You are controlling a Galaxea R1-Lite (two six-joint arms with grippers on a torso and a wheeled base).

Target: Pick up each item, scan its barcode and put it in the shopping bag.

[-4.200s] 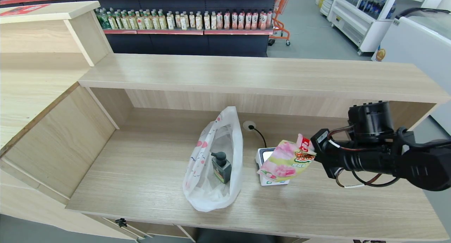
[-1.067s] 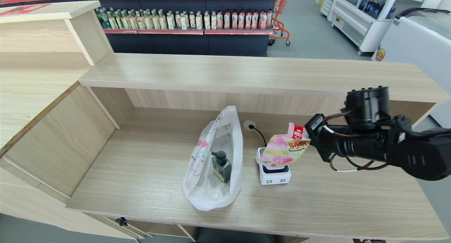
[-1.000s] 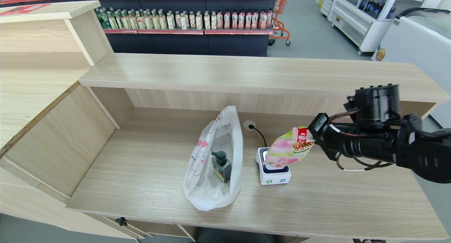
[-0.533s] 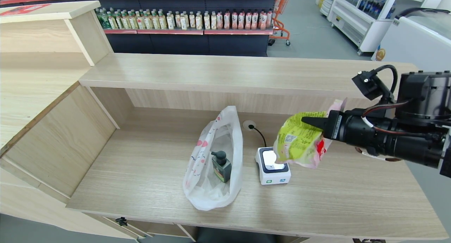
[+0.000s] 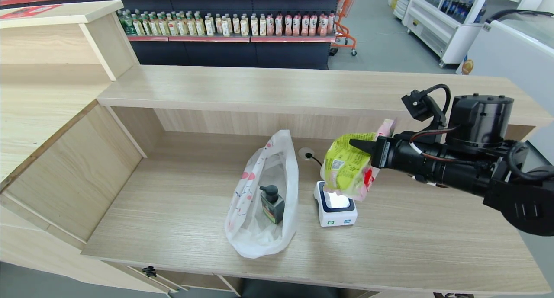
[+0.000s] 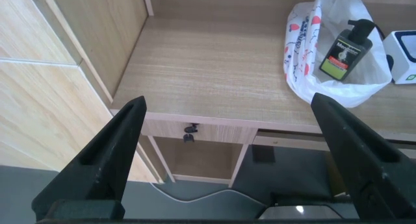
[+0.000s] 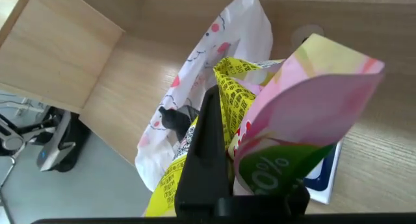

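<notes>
Right tool (image 5: pixel 363 149) clamps one crinkled yellow-green and pink foil pouch (image 5: pixel 344 168) above one white box scanner (image 5: pixel 337 216). One white plastic shopping bag (image 5: pixel 249 229) holds one dark pump bottle (image 5: pixel 272 205). Left tool (image 6: pixel 227 159) fingers apart.

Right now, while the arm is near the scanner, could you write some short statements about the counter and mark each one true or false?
1. The right claw holds a snack packet over the scanner. True.
2. The shopping bag is empty. False: a dark pump bottle stands inside it.
3. The left claw grips a bottle. False: it is open and holds nothing.
4. A black cable runs from the scanner towards a round fitting in the counter. True.
</notes>
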